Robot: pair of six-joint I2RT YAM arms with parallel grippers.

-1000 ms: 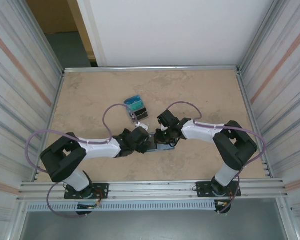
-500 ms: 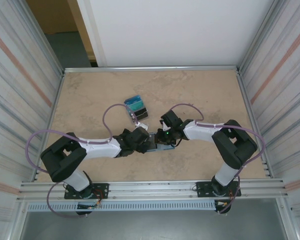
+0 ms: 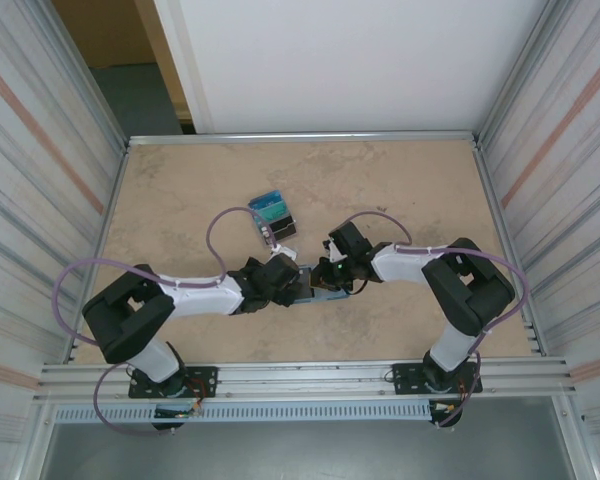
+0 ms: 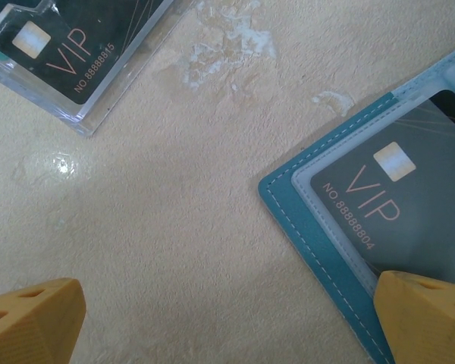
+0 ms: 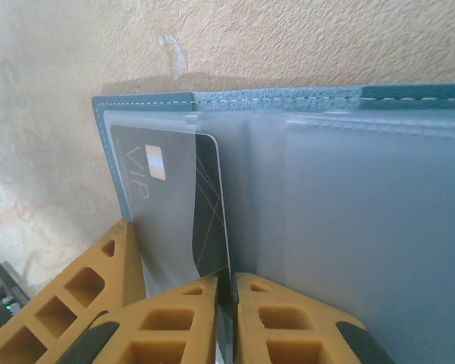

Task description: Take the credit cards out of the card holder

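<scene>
Right pincer (image 5: 226,296) down at the table (image 5: 288,38), over the open teal card holder (image 5: 144,100), still slightly open around one dark credit card (image 5: 174,189) edge. Left pincer (image 4: 227,322) spread wide, one tip over the card holder. Pull slow and straight; press card holder down.

This is a robot lab's test cell, not a home or a shop. A left arm (image 3: 195,295) and a right arm (image 3: 410,262) are bolted to an aluminium rail (image 3: 310,375) at the near edge of a beige table (image 3: 400,190). Purple cables (image 3: 218,225) loop off them, and a slotted duct (image 3: 300,412) runs below the rail. Ribbed metal walls (image 3: 40,180) close both sides and a plain white panel (image 3: 350,60) closes the back, boxing the table in. On it lies a wallet (image 4: 282,203) with a card (image 4: 394,205) printed just VIP and a number.
</scene>
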